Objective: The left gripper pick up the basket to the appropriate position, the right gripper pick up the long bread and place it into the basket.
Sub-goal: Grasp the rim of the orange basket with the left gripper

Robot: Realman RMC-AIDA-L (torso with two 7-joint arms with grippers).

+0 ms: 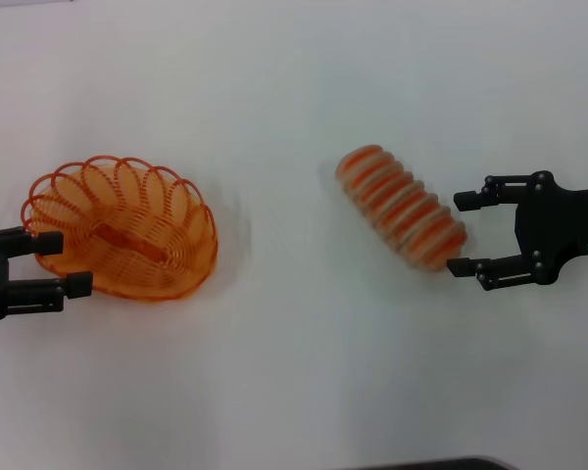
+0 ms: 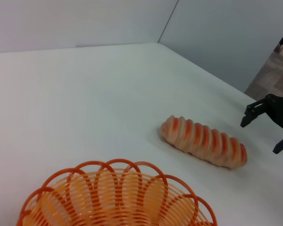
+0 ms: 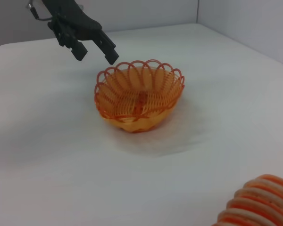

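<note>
The orange wire basket [image 1: 127, 230] sits on the white table at the left; it also shows in the left wrist view [image 2: 118, 197] and the right wrist view [image 3: 139, 101]. My left gripper [image 1: 73, 262] is open at the basket's left end, its fingers on either side of the rim; it also shows in the right wrist view [image 3: 96, 56]. The striped long bread [image 1: 402, 208] lies slantwise at the right, and shows in both wrist views [image 2: 205, 141] [image 3: 257, 202]. My right gripper [image 1: 459, 233] is open, its fingertips level with the bread's right end; the left wrist view shows it too [image 2: 261, 136].
The white table [image 1: 294, 372] is bare between the basket and the bread. Grey walls meet behind the table's far corner [image 2: 170, 19]. A dark edge [image 1: 441, 464] shows at the bottom of the head view.
</note>
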